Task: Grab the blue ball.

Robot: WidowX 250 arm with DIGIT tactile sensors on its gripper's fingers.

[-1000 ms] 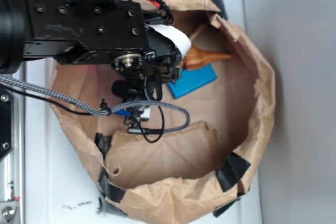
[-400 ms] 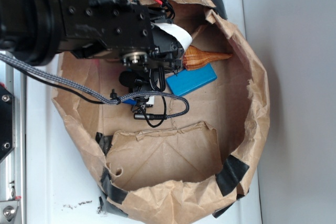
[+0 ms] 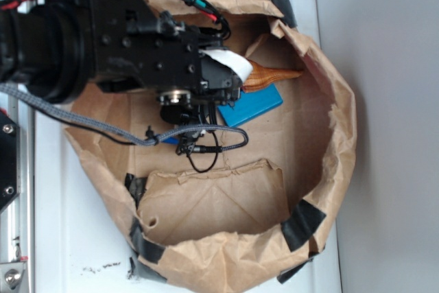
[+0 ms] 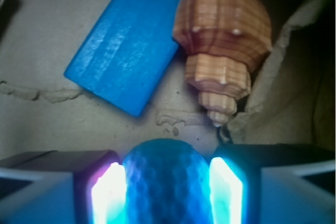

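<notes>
In the wrist view the dimpled teal-blue ball (image 4: pixel 167 182) fills the gap between my two fingers, and both lit pads (image 4: pixel 107 192) lie against its sides. My gripper (image 4: pixel 167 167) is shut on the ball just above the brown paper floor. From the exterior view the arm covers the gripper (image 3: pixel 180 138), and only a blue sliver shows beneath the wrist. The flat bright-blue block (image 4: pixel 126 45) (image 3: pixel 251 106) lies just beyond the ball.
A ridged orange-brown shell (image 4: pixel 223 40) (image 3: pixel 271 75) rests beside the block against the bag wall. Everything sits inside a rolled-down paper bag (image 3: pixel 339 135) patched with black tape. A folded paper flap (image 3: pixel 219 197) lies at the front. A braided cable (image 3: pixel 103 128) loops off the wrist.
The arm has sunk lower into the bag and shifted slightly toward the block. The block and shell have stayed where they were.
</notes>
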